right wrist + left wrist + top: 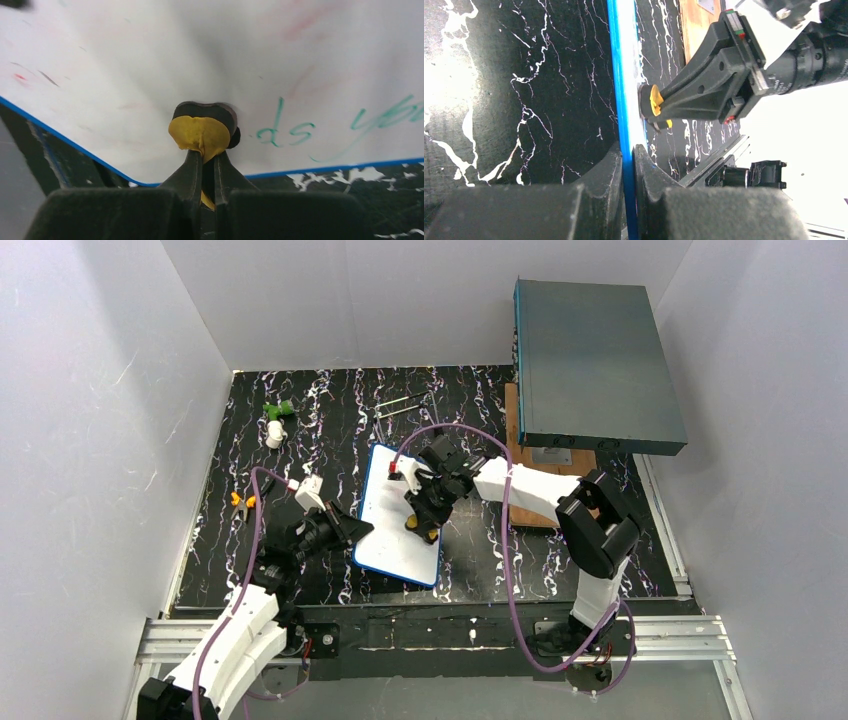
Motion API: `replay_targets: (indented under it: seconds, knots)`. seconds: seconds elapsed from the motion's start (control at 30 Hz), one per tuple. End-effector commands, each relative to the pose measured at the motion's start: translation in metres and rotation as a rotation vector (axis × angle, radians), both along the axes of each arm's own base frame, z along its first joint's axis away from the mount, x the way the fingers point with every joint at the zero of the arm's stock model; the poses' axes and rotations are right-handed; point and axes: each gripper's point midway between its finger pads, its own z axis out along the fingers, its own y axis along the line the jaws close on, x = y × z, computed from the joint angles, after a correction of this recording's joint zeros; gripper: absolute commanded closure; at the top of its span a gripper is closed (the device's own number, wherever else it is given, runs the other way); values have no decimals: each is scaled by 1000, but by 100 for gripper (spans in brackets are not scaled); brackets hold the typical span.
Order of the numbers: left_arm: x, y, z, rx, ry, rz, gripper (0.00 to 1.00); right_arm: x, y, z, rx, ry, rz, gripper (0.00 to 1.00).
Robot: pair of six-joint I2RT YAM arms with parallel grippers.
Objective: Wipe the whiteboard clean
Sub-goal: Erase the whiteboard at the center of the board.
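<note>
A small blue-framed whiteboard (392, 525) is held tilted over the black, white-veined marble-pattern tabletop (330, 430), enclosed by plain white walls (100, 390). The left gripper (628, 155) is clenched on its left edge. The right gripper (204, 157) grasps a yellow-and-black eraser (200, 132) pressed to its face beside green writing (287, 132). A grey-teal box (595, 360) stands beyond its right side.

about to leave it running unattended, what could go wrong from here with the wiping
The left claw pinches only the thin blue edge of the whiteboard; a hard push might slip it free. The right claw holds the yellow eraser narrowly, so it could twist out. Green writing beside it may get missed.
</note>
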Motion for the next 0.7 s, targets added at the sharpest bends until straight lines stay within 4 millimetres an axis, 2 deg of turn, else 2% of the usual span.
replay_targets:
  seconds: [0.0, 0.2, 0.47, 0.67]
  knots:
    - [-8, -1, -4, 67, -67, -74, 100, 6, -34, -18, -136, -89, 150, 99]
    - [-6, -3, -1, 63, -72, -89, 100, -12, -62, -32, -226, -89, 299, 99]
    - [-7, -2, 1, 66, -80, -84, 100, -46, -76, -55, -368, -90, 479, 99]
    - [-6, -1, 1, 70, -84, -78, 100, -49, -87, -61, -441, -124, 505, 99]
